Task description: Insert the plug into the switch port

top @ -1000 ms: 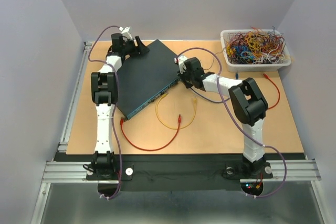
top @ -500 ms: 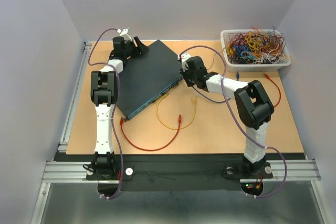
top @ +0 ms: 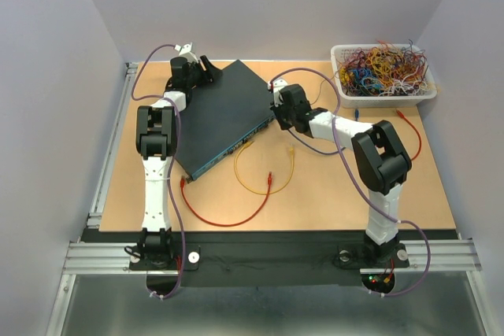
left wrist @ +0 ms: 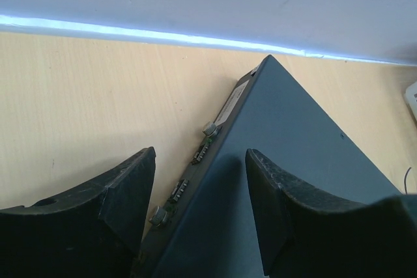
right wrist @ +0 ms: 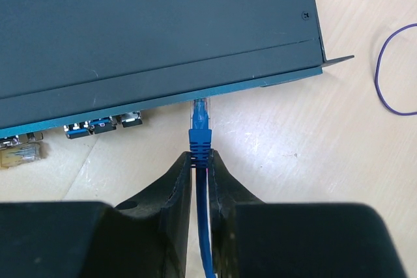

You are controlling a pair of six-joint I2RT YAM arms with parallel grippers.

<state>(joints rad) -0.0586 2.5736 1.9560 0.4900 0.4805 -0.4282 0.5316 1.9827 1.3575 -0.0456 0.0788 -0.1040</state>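
A tan wooden table (top: 331, 194) is seen from above, with two white and black robot arms bolted at its near edge. A big, flat, dark teal switch (top: 220, 120) lies at an angle on the left half of the table. A white mesh basket (top: 386, 98) of tangled coloured wires stands at the far right corner, well apart from the switch. A red cable (top: 228, 224) and a yellow cable (top: 250, 189) loop on the table near the switch's front face.

The left gripper (top: 205, 70) is at the switch's far corner. In the left wrist view the left gripper (left wrist: 201, 154) is spread wide. One finger is over the bare table and the other over the switch's top (left wrist: 287, 180), with the rear edge between them. Whether either finger touches cannot be told.

The right gripper (top: 277, 106) is at the right end of the front face. In the right wrist view the right gripper (right wrist: 202, 155) is clenched on the plug (right wrist: 201, 118), pinching the back of its blue boot. The blue cable (right wrist: 201, 226) runs back between the fingers. The plug points straight at the front face (right wrist: 150, 99), just ahead of the fingertips. Its clear tip meets the switch port (right wrist: 200, 102) under the top panel's edge. How far it is seated cannot be told. Further ports (right wrist: 98, 125) lie to the left along the face, with a yellow plug (right wrist: 23, 154) loose on the table beside them.
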